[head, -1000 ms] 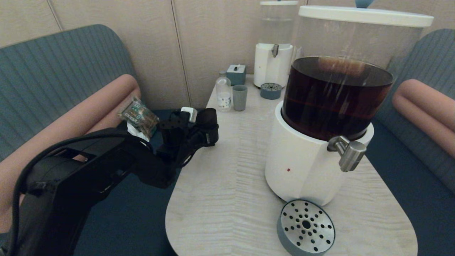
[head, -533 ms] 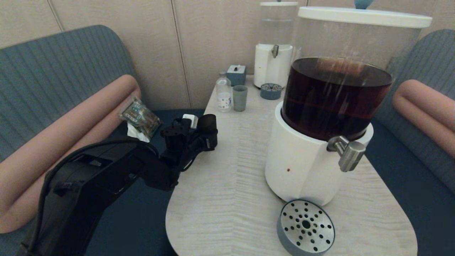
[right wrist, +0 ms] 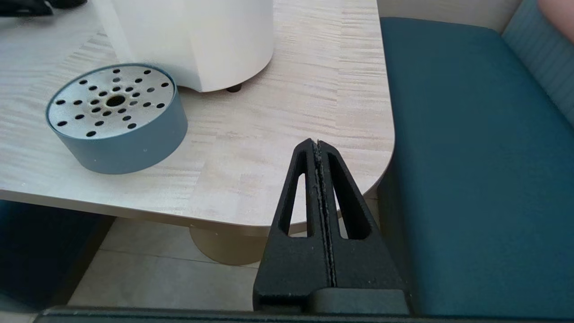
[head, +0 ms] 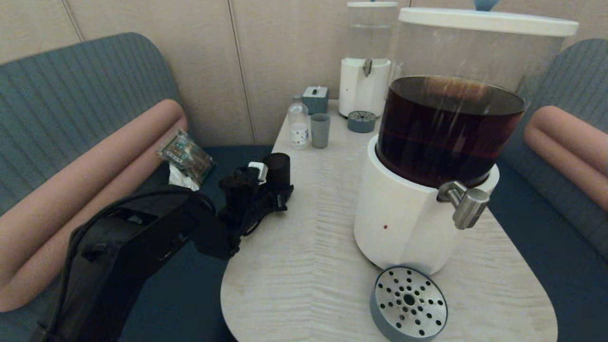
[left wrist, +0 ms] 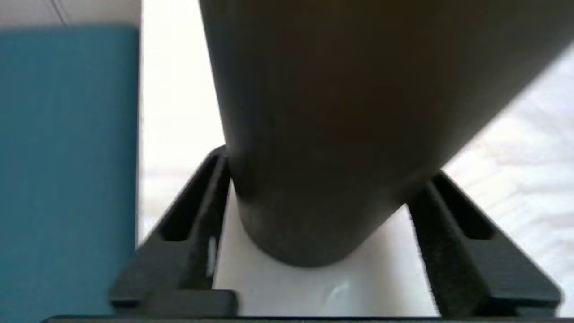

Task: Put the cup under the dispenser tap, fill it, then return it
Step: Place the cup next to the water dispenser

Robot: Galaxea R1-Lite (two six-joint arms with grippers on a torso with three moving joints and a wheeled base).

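The cup (head: 278,167), a small near-black tumbler, stands upright at the table's left edge, with my left gripper (head: 274,189) shut on it low down. In the left wrist view the cup (left wrist: 332,134) fills the space between both fingers (left wrist: 215,197), its base just over the pale tabletop. The dispenser tap (head: 468,205), a short steel spigot, juts from the big white-based dispenser (head: 403,223) of dark liquid, far to the cup's right. A round perforated drip tray (head: 408,304) lies in front of that dispenser. My right gripper (right wrist: 317,143) is shut and empty off the table's near right corner.
At the back of the table (head: 304,266) stand a pale grey-green cup (head: 320,130), a small bottle (head: 299,124), a blue box (head: 316,99), a smaller dispenser (head: 365,85) and its drip tray (head: 361,121). A snack packet (head: 185,154) lies on the left sofa.
My left gripper has come down and a little nearer with the cup, which now stands more upright close to the tabletop. The right arm has not moved.
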